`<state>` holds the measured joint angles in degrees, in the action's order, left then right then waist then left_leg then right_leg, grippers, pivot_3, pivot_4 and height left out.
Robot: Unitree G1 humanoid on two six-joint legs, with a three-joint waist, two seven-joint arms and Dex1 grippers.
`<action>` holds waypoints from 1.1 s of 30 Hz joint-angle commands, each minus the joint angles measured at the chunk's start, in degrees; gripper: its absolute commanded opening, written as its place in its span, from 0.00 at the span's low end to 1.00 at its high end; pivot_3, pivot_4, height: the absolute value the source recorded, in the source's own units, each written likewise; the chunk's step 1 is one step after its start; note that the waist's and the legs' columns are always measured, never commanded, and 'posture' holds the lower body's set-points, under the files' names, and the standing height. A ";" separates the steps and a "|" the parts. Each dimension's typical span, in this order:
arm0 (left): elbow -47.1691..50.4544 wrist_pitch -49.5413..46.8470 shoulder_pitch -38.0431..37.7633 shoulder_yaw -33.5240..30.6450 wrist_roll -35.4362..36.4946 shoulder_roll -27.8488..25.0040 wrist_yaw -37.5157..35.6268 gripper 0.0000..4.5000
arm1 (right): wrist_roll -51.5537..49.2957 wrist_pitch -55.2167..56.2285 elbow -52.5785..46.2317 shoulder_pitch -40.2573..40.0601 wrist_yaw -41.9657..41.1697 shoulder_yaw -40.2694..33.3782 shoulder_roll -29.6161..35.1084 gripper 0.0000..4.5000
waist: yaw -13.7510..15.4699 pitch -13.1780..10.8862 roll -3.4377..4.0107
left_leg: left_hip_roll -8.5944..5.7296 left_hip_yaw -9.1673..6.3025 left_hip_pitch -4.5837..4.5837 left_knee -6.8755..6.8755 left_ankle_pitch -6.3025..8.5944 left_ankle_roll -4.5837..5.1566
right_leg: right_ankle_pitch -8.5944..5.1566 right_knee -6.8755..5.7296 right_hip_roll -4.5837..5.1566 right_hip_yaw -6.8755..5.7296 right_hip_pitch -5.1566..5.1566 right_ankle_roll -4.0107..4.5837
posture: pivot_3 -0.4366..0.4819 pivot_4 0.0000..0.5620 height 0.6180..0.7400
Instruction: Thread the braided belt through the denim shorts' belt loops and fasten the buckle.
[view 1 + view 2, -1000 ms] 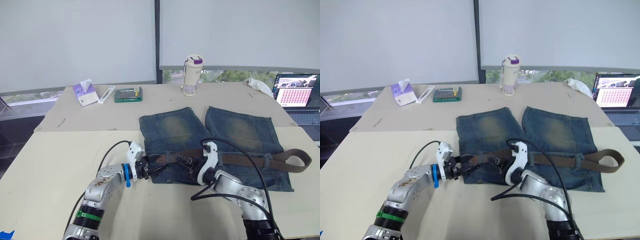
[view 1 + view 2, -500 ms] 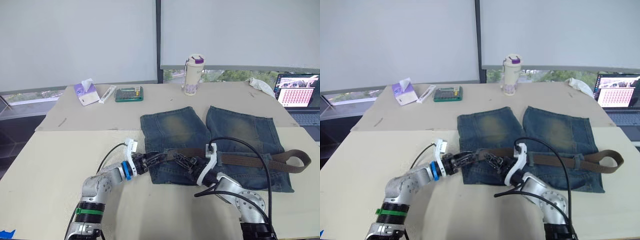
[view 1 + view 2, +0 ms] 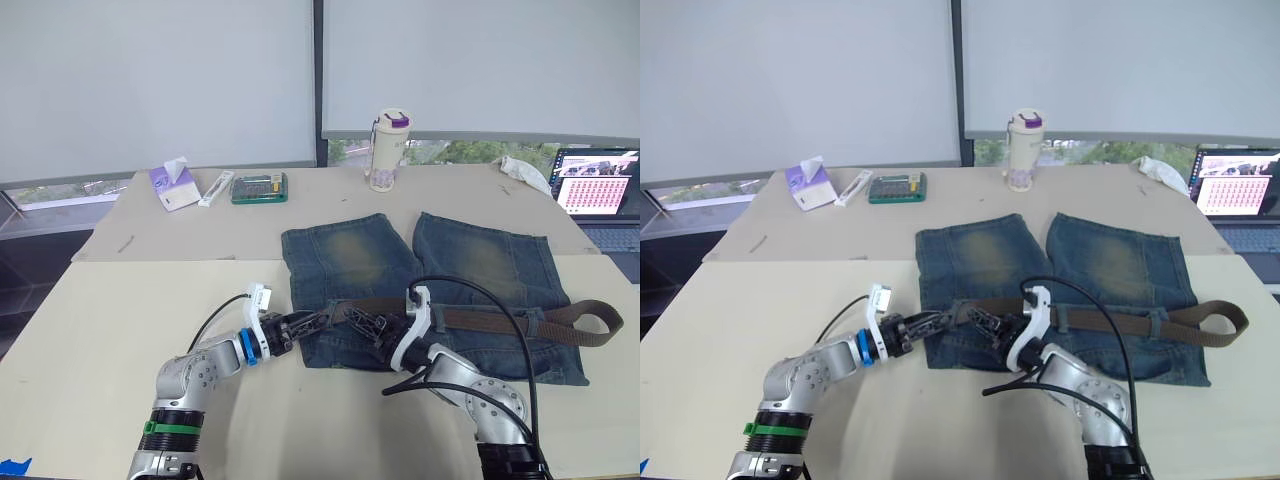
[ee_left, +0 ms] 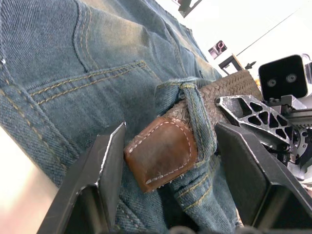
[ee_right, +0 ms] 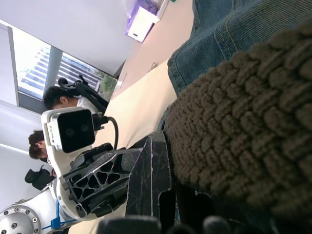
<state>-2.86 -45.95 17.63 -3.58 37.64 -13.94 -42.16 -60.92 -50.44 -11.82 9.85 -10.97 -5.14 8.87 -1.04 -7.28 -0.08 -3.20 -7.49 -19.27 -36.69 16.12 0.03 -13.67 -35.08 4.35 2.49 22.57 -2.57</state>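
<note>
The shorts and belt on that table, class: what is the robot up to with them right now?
The robot is threading the braided belt through the denim shorts, which lie flat on the table. The belt's leather tip pokes out of a belt loop at the waistband's left end. The left gripper is open around that tip, not yet closed on it. The right gripper is at the belt just beside it. The belt's other end lies looped past the shorts' right edge.

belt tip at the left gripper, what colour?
Reddish-brown leather tip with pale stitching, on the braided belt; clearest in the left wrist view.
</note>
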 commanded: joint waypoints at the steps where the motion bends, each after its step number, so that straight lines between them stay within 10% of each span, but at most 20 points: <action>1: -0.24 2.62 0.69 0.80 -1.30 0.36 -0.12 0.68 | 5.43 -1.10 1.36 0.34 3.05 2.02 0.95 0.00 | -0.02 0.02 0.01 | 0.00 0.00 0.01 0.00 0.00 0.00 | 0.00 0.00 0.00 0.00 0.00 0.00 | 0.48 0.27 1.00; 33: -3.48 5.67 -0.08 1.33 -3.80 -1.38 -3.00 0.68 | 21.23 -3.21 0.68 1.39 7.58 3.91 -0.24 0.00 | 0.73 0.31 -0.32 | -0.07 -0.04 0.18 -0.03 -0.03 -0.06 | -0.08 0.09 0.09 -0.03 -0.32 -0.16 | 0.48 0.27 1.00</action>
<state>-7.71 -40.18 17.54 -3.12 33.73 -15.22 -44.09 -41.35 -51.93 -13.65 12.74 -4.90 0.49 8.28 -0.32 -6.97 -0.40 -3.27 -7.53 -19.09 -36.72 16.10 -0.03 -13.75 -34.99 4.43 2.45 22.25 -2.73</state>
